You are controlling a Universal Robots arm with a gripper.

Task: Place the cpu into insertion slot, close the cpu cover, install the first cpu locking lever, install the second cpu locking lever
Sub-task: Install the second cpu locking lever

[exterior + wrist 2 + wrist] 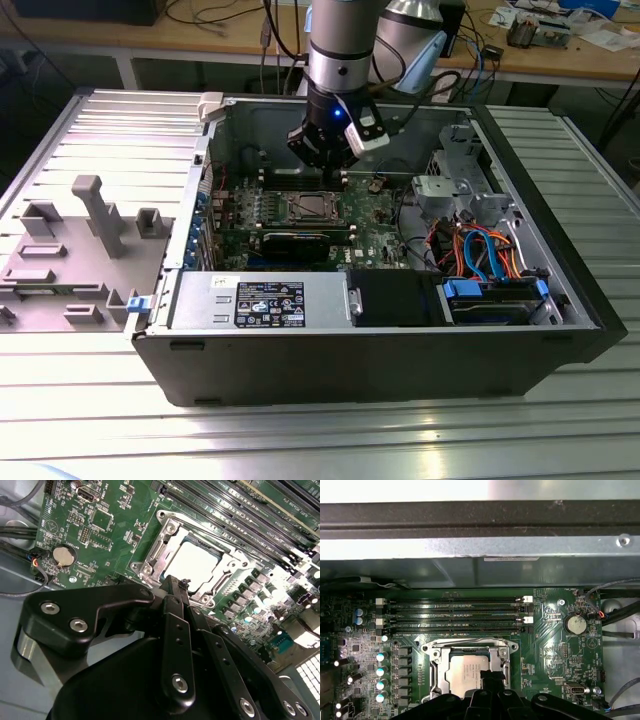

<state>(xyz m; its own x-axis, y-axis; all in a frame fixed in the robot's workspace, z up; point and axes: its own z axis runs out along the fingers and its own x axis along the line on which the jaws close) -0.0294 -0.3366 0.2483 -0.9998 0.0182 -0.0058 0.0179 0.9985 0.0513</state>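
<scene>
Cpu [470, 672] sits in insertion slot [436, 666], cover [470, 642] down.

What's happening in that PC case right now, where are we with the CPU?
The arm's gripper hangs inside the open computer case, just above the green motherboard. The cpu already lies in the insertion slot, and the cpu cover lies down around it, its silver top showing through the frame's open middle. The gripper's fingertips sit at the socket's edge, holding nothing that can be seen.
</scene>
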